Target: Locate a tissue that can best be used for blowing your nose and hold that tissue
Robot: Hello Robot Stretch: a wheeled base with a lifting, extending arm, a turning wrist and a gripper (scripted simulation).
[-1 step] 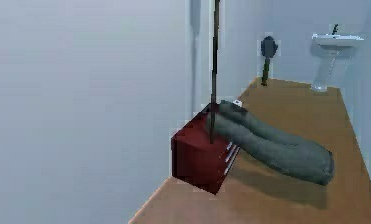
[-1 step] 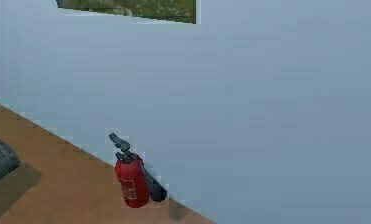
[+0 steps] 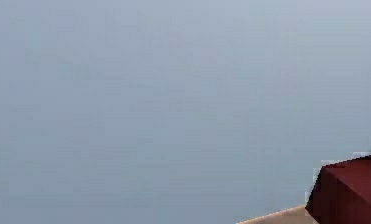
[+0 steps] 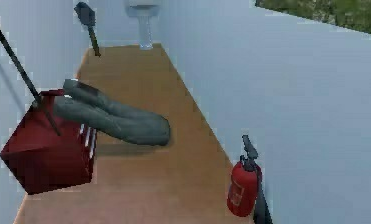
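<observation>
A: What could go wrong?
B: The wall looks close ahead; driving on would bump it, and a turn might clip the red box or the extinguisher.
A: The tissue? The hand?
B: Can't tell where the tissue is, nor the hand's state. The grey bundle is unclear; the sink is cut off.

Ahead we face a pale grey wall closely; sideways we overlook a tan wooden floor; both share a dark red box
</observation>
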